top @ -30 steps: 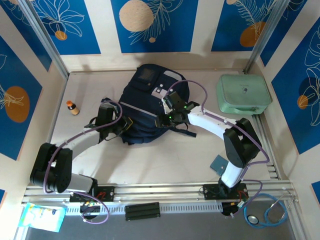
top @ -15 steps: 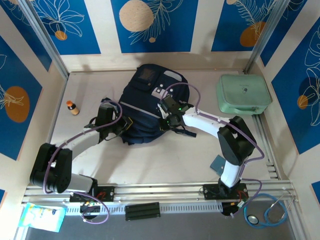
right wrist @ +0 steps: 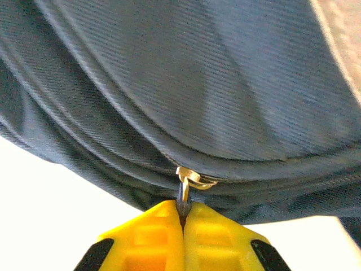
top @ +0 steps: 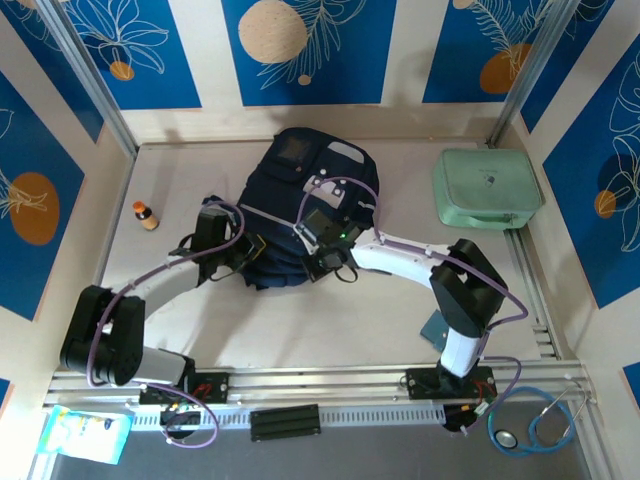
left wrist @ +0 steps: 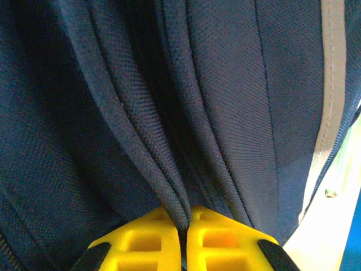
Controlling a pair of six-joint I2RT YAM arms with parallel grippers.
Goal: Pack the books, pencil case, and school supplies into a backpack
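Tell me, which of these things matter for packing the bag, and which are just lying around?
For the job: backpack, zipper pull, teal-blue booklet, perhaps the mint-green case.
Lying about: orange-capped bottle, stethoscope.

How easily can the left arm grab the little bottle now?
Probably not yet: its end effector is shut on a fold of the backpack. The bottle stands nearby, bare table between, so it must let go first.
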